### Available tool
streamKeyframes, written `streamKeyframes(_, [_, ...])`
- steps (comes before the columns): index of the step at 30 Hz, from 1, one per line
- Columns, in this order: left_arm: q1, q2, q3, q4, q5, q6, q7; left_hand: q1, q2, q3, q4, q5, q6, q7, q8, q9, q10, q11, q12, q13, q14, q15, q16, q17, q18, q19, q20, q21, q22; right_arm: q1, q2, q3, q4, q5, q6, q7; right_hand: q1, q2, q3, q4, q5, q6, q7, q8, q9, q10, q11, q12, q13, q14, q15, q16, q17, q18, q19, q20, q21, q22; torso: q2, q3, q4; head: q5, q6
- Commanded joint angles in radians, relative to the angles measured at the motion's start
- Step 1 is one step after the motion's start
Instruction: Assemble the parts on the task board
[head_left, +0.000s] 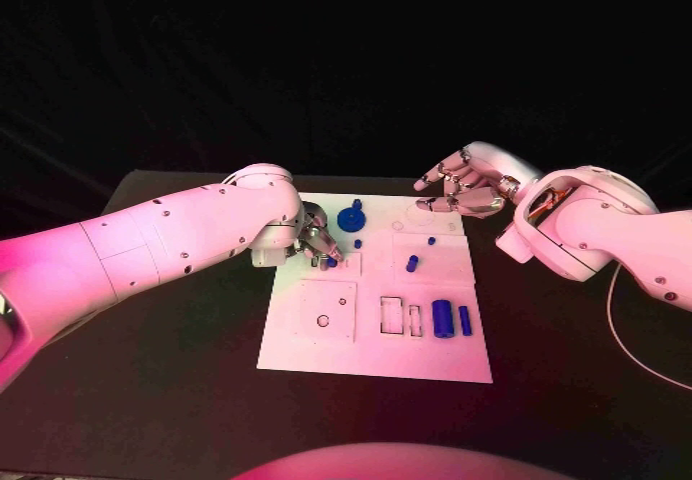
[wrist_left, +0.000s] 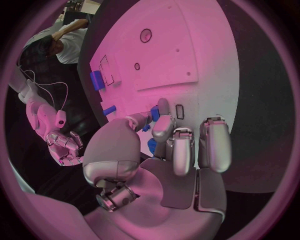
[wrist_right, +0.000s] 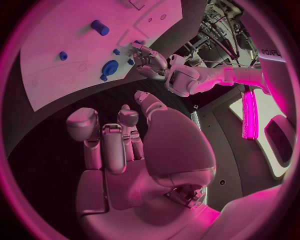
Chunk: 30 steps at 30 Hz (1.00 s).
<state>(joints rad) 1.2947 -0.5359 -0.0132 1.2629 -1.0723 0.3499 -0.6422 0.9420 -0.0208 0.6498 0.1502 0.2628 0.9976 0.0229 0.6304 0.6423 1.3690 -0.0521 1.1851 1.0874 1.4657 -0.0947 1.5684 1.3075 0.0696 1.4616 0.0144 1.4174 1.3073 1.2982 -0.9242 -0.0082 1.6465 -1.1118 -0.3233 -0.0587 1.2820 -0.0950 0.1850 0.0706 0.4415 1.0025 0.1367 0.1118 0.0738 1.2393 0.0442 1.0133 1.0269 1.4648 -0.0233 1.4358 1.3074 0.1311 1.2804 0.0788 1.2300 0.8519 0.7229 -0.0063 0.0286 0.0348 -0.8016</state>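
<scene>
So the white task board (head_left: 378, 345) sits in the middle of the black table (head_left: 159, 400), and the robot's left hand (head_left: 317, 243) is down on the board's left side, up near the far end. From the left wrist view it looks like the fingers (wrist_left: 164, 122) are pinching a small blue part (wrist_left: 154, 114) right against the board surface, with another bit of blue just under them, though I can't tell if that's the same piece or a second one. The right hand (head_left: 464, 185) is hanging in the air over the far right corner of the board, not touching anything, fingers loosely curled and apart with nothing in them; the right wrist view shows that pretty clearly. On the board itself there's a round blue knob-like part (head_left: 351, 216) near the far edge just beside the left hand, a tiny blue peg (head_left: 431, 241) and a slightly bigger one (head_left: 411, 264) standing around the middle, and two blue cylinders lying side by side near the right edge, a fat one (head_left: 443, 318) and a thin one (head_left: 466, 320). Next to those are a couple of rectangular slots (head_left: 392, 315), and on the near-left there's a square outline with a small round hole (head_left: 322, 321) in it.
</scene>
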Motion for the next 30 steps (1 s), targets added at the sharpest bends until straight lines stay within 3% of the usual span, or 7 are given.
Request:
streamKeyframes(1, [-0.009,-0.002,-0.007,-0.002,-0.008,0.056,-0.013,0.006,0.018,0.003,0.007,0.003,0.019,-0.011,-0.008,-0.002,0.006,-0.001,0.007,0.003,0.105,-0.008,0.002,0.263,-0.018,0.009,-0.004,0.005,0.058,-0.001,0.001,0.000,0.000,-0.004,0.015,-0.004,-0.010,0.001,0.002,0.006,0.006,0.004,0.000,0.005,-0.001,-0.003,0.002,0.000,-0.001,0.060,-0.006,-0.006,0.040,-0.002,-0.004,-0.005,-0.005,-0.002,0.000,-0.0006,0.0001,-0.003,-0.001])
streamKeyframes(15, [-0.009,0.000,-0.006,-0.007,-0.009,0.057,-0.014,-0.009,0.024,-0.006,0.015,-0.005,0.033,-0.012,-0.017,-0.014,0.013,-0.001,0.007,0.007,0.105,-0.009,0.002,0.263,-0.019,0.010,-0.005,0.005,0.059,-0.001,0.001,0.000,0.000,-0.004,0.018,-0.005,-0.011,0.001,0.002,0.007,0.008,0.004,0.000,0.005,-0.001,-0.002,0.002,0.001,-0.001,0.060,-0.006,-0.006,0.040,-0.002,-0.004,-0.005,-0.005,-0.002,0.000,-0.0004,0.0002,-0.003,-0.001])
streamKeyframes(17, [-0.008,0.000,-0.006,-0.008,-0.009,0.056,-0.014,-0.020,0.018,-0.017,0.021,-0.022,0.036,-0.012,-0.020,-0.018,0.014,-0.001,0.005,0.007,0.105,-0.009,0.002,0.263,-0.019,0.010,-0.005,0.004,0.059,-0.001,0.001,0.000,0.000,-0.004,0.018,-0.004,-0.011,0.001,0.002,0.007,0.008,0.004,0.000,0.005,-0.001,-0.002,0.002,0.000,-0.001,0.060,-0.006,-0.006,0.040,-0.002,-0.004,-0.005,-0.005,-0.003,0.000,-0.0003,0.0000,-0.002,-0.001])
streamKeyframes(19, [-0.008,0.000,-0.006,-0.010,-0.010,0.053,-0.014,-0.034,0.009,-0.038,0.032,-0.072,0.041,-0.012,-0.024,-0.022,0.016,-0.001,0.003,0.008,0.105,-0.009,0.002,0.263,-0.019,0.010,-0.005,0.004,0.060,-0.001,0.001,0.000,0.001,-0.004,0.018,-0.004,-0.012,0.001,0.002,0.008,0.010,0.004,0.000,0.005,-0.002,-0.004,0.002,-0.002,-0.003,0.059,-0.006,-0.007,0.038,-0.002,-0.005,-0.005,-0.007,-0.005,0.000,-0.0002,0.0000,-0.001,-0.001])
streamKeyframes(21, [-0.008,-0.001,-0.006,-0.011,-0.010,0.051,-0.013,-0.042,0.003,-0.051,0.038,-0.096,0.043,-0.012,-0.027,-0.025,0.017,-0.002,0.002,0.008,0.105,-0.009,0.002,0.263,-0.019,0.010,-0.005,0.003,0.059,-0.001,0.000,0.000,0.001,-0.004,0.018,-0.004,-0.012,0.001,0.002,0.008,0.010,0.004,0.000,0.005,-0.002,-0.004,0.002,-0.002,-0.003,0.059,-0.006,-0.007,0.038,-0.002,-0.005,-0.005,-0.007,-0.005,0.000,-0.0003,0.0002,-0.002,-0.001])
streamKeyframes(25, [-0.008,-0.001,-0.006,-0.013,-0.010,0.048,-0.013,-0.064,-0.007,-0.090,0.060,-0.118,0.049,-0.013,-0.030,-0.030,0.019,-0.002,0.001,0.011,0.105,-0.009,0.002,0.263,-0.019,0.011,-0.006,0.003,0.062,-0.001,0.000,0.000,0.001,-0.004,0.018,-0.004,-0.012,0.001,0.002,0.008,0.010,0.004,0.000,0.005,-0.002,-0.004,0.002,-0.002,-0.003,0.059,-0.006,-0.007,0.038,-0.002,-0.005,-0.005,-0.007,-0.005,0.000,-0.0003,-0.0002,-0.001,-0.001])
streamKeyframes(30, [-0.008,-0.001,-0.006,-0.017,-0.010,0.042,-0.012,-0.072,-0.001,-0.119,0.078,-0.127,0.053,-0.014,-0.033,-0.033,0.022,-0.003,0.002,0.015,0.105,-0.010,0.002,0.263,-0.019,0.012,-0.006,0.004,0.064,-0.001,0.001,0.000,0.001,-0.004,0.018,-0.004,-0.012,0.001,0.002,0.008,0.010,0.004,0.000,0.005,-0.002,-0.004,0.002,-0.002,-0.003,0.059,-0.006,-0.007,0.038,-0.002,-0.005,-0.005,-0.007,-0.005,0.000,-0.0005,-0.0002,-0.001,-0.002])
